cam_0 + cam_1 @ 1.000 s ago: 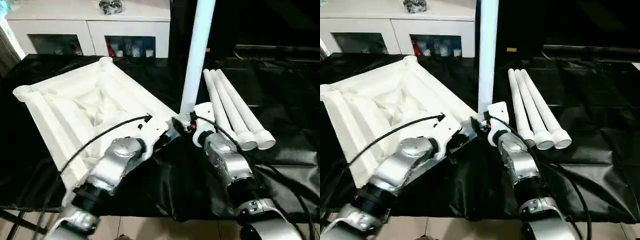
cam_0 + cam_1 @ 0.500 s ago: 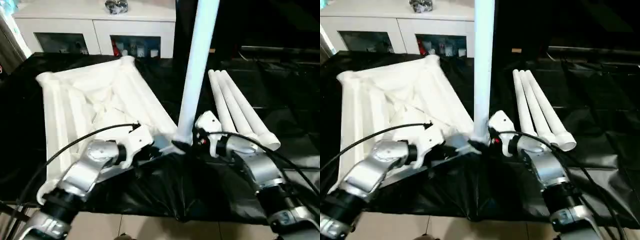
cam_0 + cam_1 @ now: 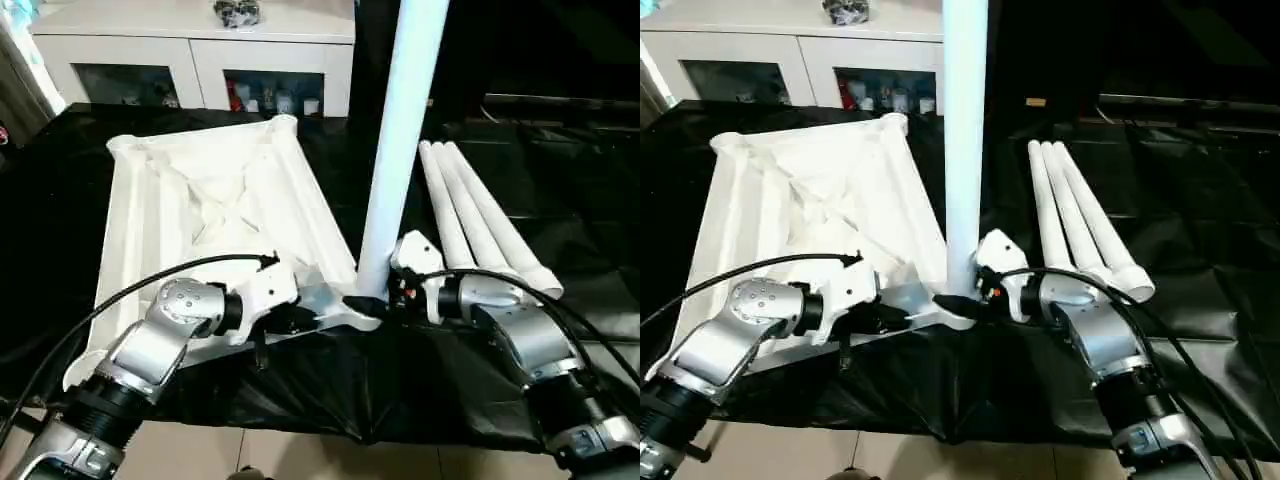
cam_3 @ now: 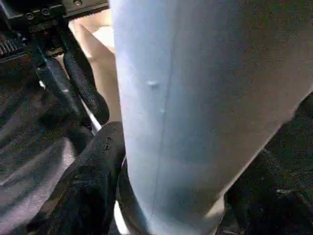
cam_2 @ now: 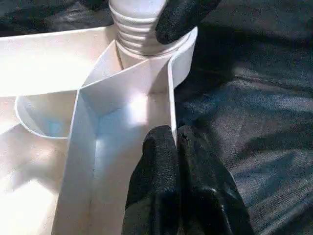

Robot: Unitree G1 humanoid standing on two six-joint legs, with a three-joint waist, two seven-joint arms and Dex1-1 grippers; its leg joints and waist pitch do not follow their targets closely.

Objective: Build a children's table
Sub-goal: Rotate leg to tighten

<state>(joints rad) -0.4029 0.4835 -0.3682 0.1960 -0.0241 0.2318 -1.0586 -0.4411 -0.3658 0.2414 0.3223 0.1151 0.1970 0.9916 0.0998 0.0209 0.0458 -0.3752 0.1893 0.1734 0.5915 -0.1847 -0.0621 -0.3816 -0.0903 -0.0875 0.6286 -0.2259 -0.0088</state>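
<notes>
Leg work is the step here: one white tube stands upright in the near corner socket of the upside-down tabletop, which lies on the black-draped desk. Your left end effector has its fingers pressed together on the rim wall beside that socket; hold it there as the brace. Your right end effector straddles the leg's base, fingers set around the tube. Keep the tube plumb as you drive it home, because any tilt could jam the ribbed end. Three spare legs wait just beside, on your right.
</notes>
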